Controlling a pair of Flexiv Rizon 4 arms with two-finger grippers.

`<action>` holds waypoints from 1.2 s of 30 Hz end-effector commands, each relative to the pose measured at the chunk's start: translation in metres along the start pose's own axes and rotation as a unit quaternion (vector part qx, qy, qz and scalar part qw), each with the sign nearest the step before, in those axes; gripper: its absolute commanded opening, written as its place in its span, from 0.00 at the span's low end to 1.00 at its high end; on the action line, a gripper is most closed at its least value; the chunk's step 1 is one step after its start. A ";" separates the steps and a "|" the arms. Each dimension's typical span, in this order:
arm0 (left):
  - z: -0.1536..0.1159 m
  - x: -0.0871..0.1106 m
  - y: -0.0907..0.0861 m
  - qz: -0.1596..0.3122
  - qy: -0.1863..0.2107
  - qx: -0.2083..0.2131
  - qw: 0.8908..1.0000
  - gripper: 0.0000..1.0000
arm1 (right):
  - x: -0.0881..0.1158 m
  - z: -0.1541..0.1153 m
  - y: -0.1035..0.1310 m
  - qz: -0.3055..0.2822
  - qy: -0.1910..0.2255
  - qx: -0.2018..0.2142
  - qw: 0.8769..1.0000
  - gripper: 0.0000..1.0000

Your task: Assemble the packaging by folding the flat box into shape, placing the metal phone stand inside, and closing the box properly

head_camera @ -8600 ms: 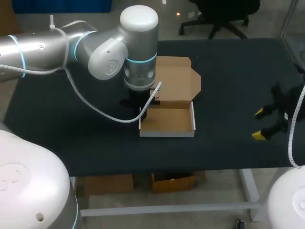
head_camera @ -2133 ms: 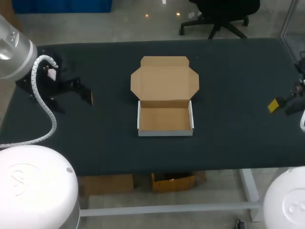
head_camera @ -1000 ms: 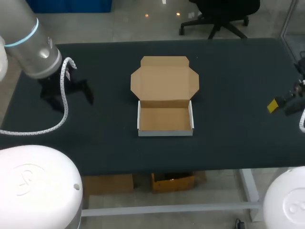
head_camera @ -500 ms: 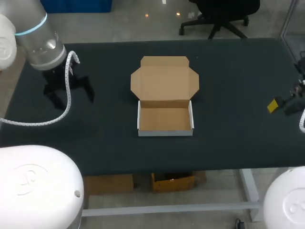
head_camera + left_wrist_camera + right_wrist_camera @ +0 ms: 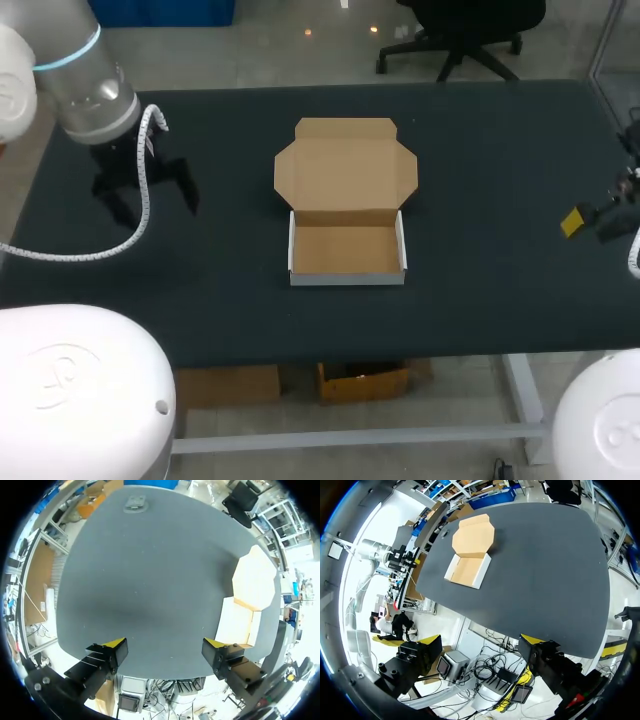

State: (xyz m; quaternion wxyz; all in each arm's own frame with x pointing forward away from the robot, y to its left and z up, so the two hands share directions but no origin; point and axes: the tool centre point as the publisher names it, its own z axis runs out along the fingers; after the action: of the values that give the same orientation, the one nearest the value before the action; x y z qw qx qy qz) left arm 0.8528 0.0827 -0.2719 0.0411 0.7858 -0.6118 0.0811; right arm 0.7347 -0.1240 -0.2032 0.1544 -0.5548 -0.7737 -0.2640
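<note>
The cardboard box (image 5: pixel 346 251) sits mid-table as a shallow empty tray, its lid (image 5: pixel 345 164) lying flat and open behind it. My left gripper (image 5: pixel 146 194) hangs open over bare table, well to the left of the box. From the left wrist view the open left gripper (image 5: pixel 164 645) points down at the dark tabletop, with the box (image 5: pixel 246 611) off to one side. A small grey metal piece (image 5: pixel 135 501), perhaps the phone stand, lies near the table's far edge. My right gripper (image 5: pixel 592 220) stands open at the table's right edge, and the right wrist view shows the box (image 5: pixel 470 556) far ahead of the right gripper (image 5: pixel 482 641).
The dark table (image 5: pixel 480 160) spreads wide on both sides of the box. A white cable (image 5: pixel 120 235) loops from my left arm down over the table's left part.
My left arm has risen and moved left, away from the box, its gripper now open over the table's left part. The box has not moved, but the right arm has risen a little.
</note>
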 end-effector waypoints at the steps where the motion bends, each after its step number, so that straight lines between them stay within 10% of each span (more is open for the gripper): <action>1: 0.017 0.007 -0.020 0.001 -0.011 -0.006 1.000 1.00 | 0.001 -0.001 0.000 0.000 0.001 0.001 1.000 1.00; 36: 0.087 -0.038 -0.154 0.017 -0.035 -0.020 0.999 1.00 | 0.001 -0.001 0.000 0.000 0.001 0.001 1.000 1.00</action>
State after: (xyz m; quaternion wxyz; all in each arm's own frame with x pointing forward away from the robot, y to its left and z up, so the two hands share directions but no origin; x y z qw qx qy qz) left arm 0.9881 0.1392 -0.3526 0.0162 0.7776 -0.6260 0.0564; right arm 0.7349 -0.1239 -0.2035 0.1544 -0.5548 -0.7737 -0.2639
